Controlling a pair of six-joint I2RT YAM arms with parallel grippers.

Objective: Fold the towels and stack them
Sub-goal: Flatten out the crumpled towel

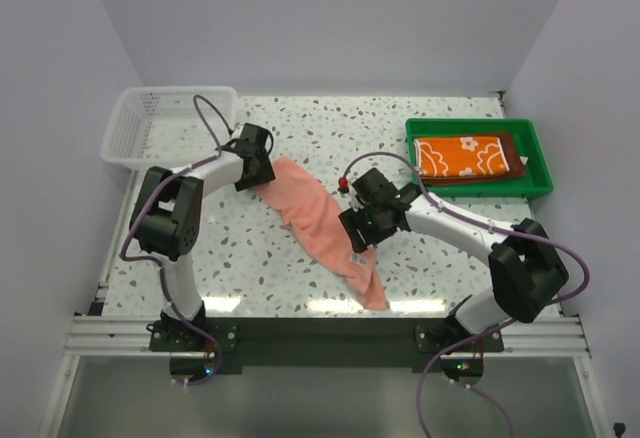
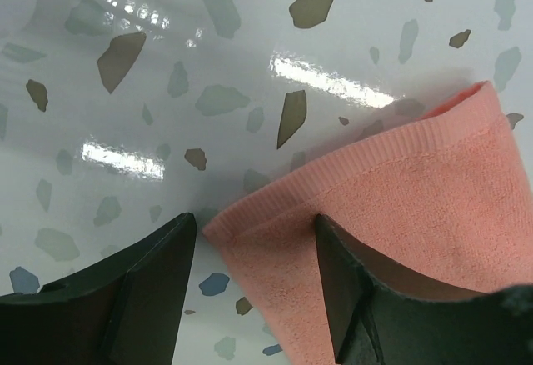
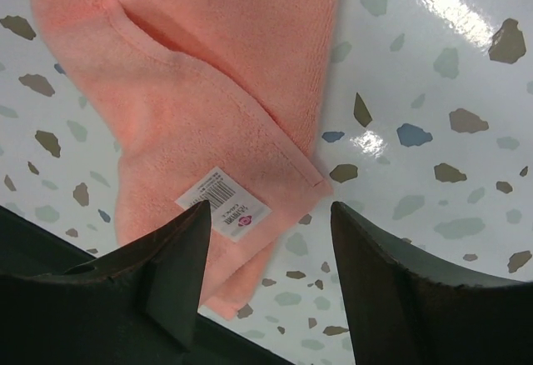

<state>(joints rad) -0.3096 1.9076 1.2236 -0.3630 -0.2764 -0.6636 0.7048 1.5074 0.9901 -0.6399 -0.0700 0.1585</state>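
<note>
Left fingers (image 2: 141,298) open, straddling a corner of the salmon towel (image 2: 400,207) on the counter (image 2: 208,65). Right fingers (image 3: 166,290) open over its labelled edge.

Pose: left arm (image 1: 170,208) folded at the elbow, forearm reaching up and right from its base. The left gripper (image 1: 258,163) points down, jaws apart. In the wrist view the left gripper (image 2: 254,286) shows both dark fingers (image 2: 141,298) with a clear gap between them. The right arm (image 1: 470,226) has its elbow out to the right, forearm stretched left toward centre. The right gripper (image 1: 360,228) is pitched down, jaws apart. Its wrist view shows the right gripper (image 3: 266,273) spread wide too. The grippers are well apart, the left one farther from the bases.
</note>
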